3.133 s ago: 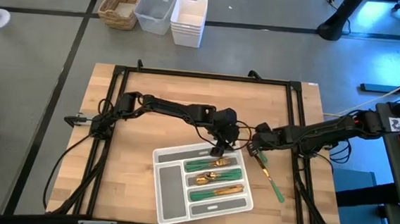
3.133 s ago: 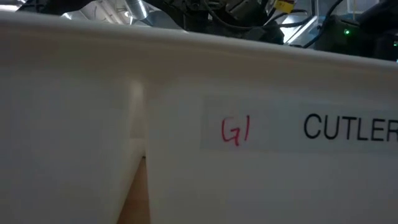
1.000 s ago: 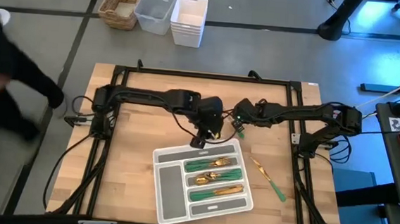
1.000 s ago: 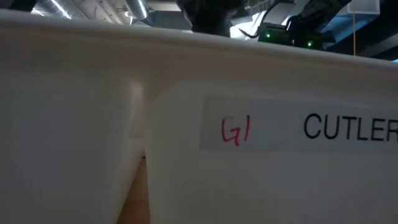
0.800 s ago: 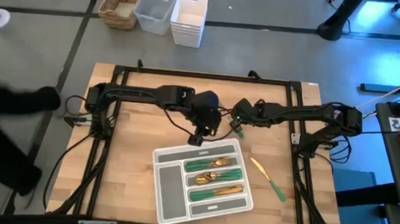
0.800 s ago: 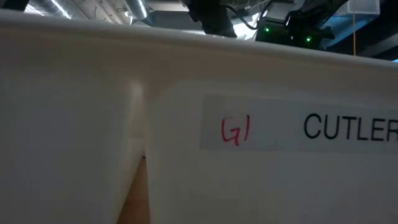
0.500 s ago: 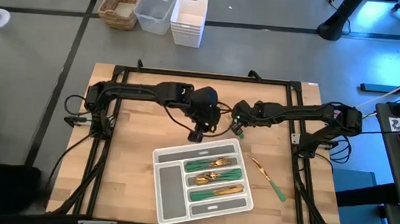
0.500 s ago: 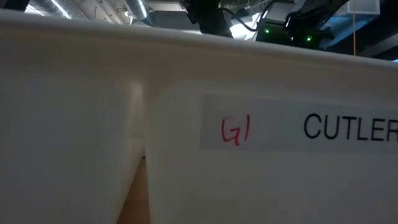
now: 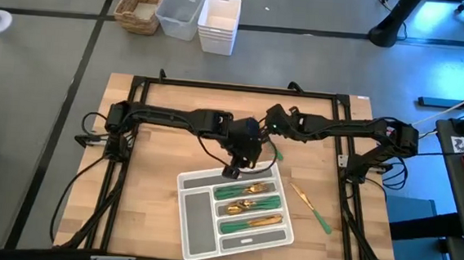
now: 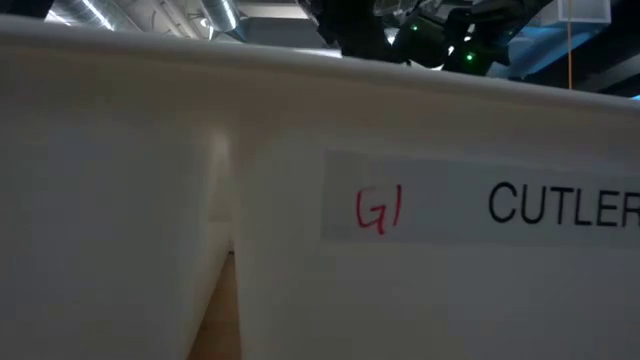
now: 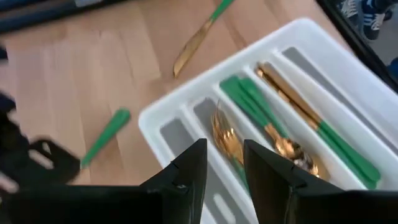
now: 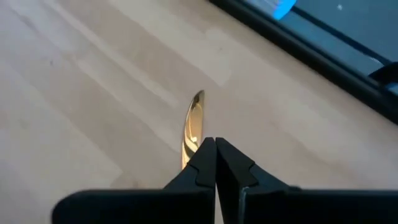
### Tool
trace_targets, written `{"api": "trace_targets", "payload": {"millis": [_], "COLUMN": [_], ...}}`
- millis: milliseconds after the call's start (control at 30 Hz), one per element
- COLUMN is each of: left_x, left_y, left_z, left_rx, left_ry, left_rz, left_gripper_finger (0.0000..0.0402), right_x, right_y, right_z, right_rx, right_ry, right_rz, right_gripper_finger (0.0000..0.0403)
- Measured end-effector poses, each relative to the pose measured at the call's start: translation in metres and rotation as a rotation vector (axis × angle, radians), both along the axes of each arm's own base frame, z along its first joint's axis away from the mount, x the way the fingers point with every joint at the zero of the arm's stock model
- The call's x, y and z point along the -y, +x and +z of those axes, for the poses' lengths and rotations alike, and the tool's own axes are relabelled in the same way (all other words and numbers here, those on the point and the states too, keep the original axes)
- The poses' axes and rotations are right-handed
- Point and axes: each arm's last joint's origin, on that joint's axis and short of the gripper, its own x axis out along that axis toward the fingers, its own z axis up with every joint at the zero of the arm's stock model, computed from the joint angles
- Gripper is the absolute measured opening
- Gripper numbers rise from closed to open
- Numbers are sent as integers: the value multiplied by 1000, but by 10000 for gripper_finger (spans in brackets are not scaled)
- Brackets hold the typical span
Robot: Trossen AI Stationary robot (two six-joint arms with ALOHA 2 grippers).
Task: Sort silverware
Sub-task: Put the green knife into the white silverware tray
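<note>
I see the wooden table (image 9: 153, 198) filling most of my overhead feed, both dark arms reaching in toward its middle from the sides. The grey compartmented tray (image 9: 200, 228) sits on the near half, angled, with sorted silverware (image 9: 247, 205) lying in three of its long compartments (gold heads, green handles). My left gripper (image 9: 232, 169) hovers at the tray's far edge, and in its wrist feed (image 11: 224, 163) the two fingers stand apart with nothing between them, looking down on the gold pieces in the tray (image 11: 311, 37). My right gripper (image 9: 273, 119) is just beside it over bare wood, its fingers pressed together on a knife (image 12: 191, 127), whose gold blade sticks out past the tips while the green handle shows in the overhead. One more green-handled knife (image 9: 310, 207) lies loose on the table, right of the tray and apart from it
</note>
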Motion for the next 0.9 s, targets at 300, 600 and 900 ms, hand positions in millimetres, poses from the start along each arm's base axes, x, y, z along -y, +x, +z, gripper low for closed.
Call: {"api": "trace_targets", "payload": {"millis": [300, 600, 900], "left_x": [16, 16, 13], "left_y": [4, 5, 11], "left_z": [4, 0, 7], "left_rx": [64, 67, 185], "left_ry": [-9, -18, -131], "left_rz": [-26, -104, -280], "left_gripper_finger": [98, 98, 98], "right_x": [5, 1, -22], "right_y": [1, 4, 25], "right_z": [2, 2, 16], "right_rx": [29, 9, 135], "right_ry": [10, 46, -43], "right_rz": [-2, 157, 548], "right_gripper_finger": [1, 1, 1]}}
